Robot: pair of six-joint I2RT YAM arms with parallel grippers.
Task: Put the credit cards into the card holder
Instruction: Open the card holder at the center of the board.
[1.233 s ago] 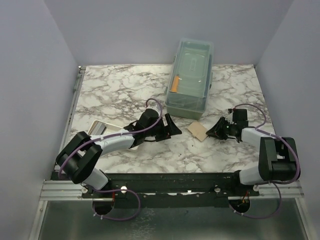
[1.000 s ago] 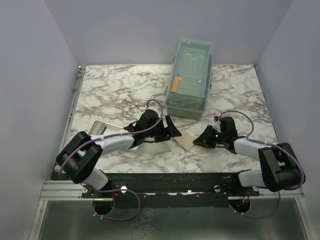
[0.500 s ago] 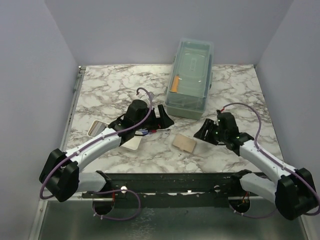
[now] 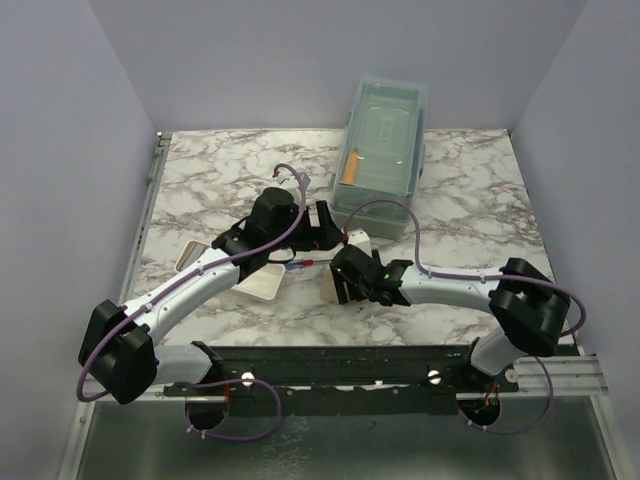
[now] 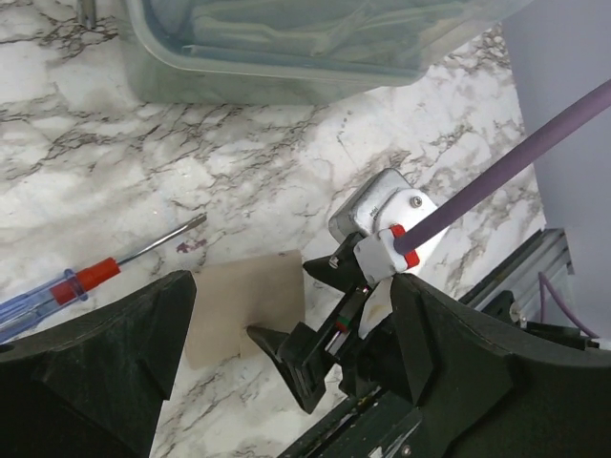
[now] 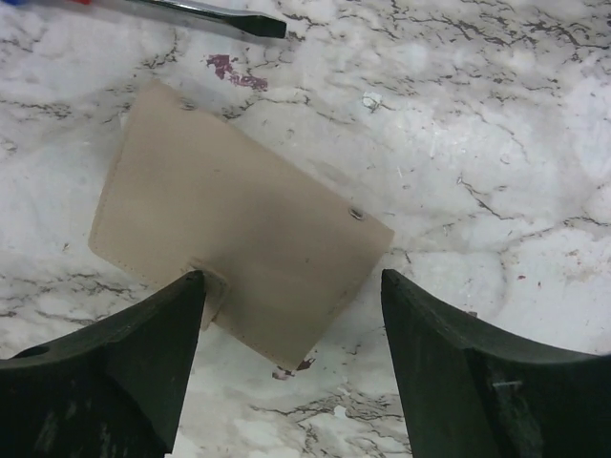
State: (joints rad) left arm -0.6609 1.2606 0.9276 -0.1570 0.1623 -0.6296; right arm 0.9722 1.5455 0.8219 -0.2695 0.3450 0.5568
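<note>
The card holder (image 6: 239, 239) is a flat tan wallet lying closed on the marble, also seen in the left wrist view (image 5: 243, 303). My right gripper (image 6: 291, 367) hovers over its near edge, open, one finger on each side and nothing held. From above, the right gripper (image 4: 345, 280) hides most of the wallet. My left gripper (image 4: 322, 226) stands open just behind it, near the clear box, with its dark fingers (image 5: 95, 367) wide apart. No credit cards show in any view.
A red-and-blue-handled screwdriver (image 4: 300, 265) lies just left of the wallet, its tip (image 6: 215, 17) close to the wallet's far corner. A white tray (image 4: 190, 257) sits under the left arm. The lidded clear box (image 4: 382, 150), an orange stick (image 4: 348, 170) inside, stands behind.
My right arm has swung left across the table to above the wallet, and its jaws have opened wide. The wallet now lies further left. The left gripper has drawn back toward the box.
</note>
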